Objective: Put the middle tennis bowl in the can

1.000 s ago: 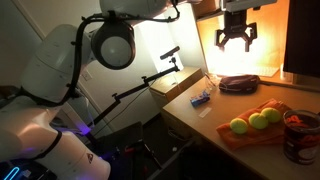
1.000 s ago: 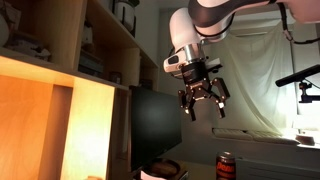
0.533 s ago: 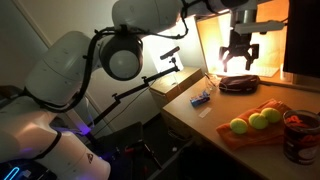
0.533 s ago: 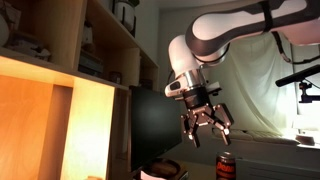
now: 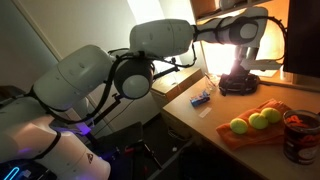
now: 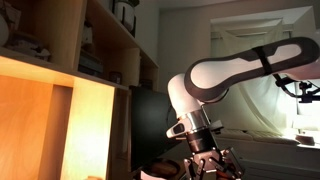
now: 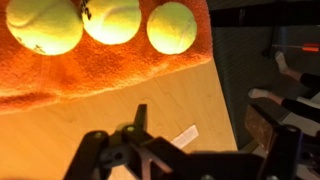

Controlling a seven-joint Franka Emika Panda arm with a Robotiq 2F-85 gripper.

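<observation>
Claw (image 7: pixel 185 152) open wide, nothing in it; mid ball (image 7: pixel 112 20) on orange cloth (image 7: pixel 100 78), well apart, nr top of wrist view.

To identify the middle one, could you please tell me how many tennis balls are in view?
3, in a row on the orange cloth: the middle ball, the end ball nearest the can, the far-end ball.

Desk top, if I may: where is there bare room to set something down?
Bare wood lies between the orange cloth and the blue object, also seen in the wrist view below the cloth. Crowded: the three tennis balls fill the cloth, with the can beside it.
</observation>
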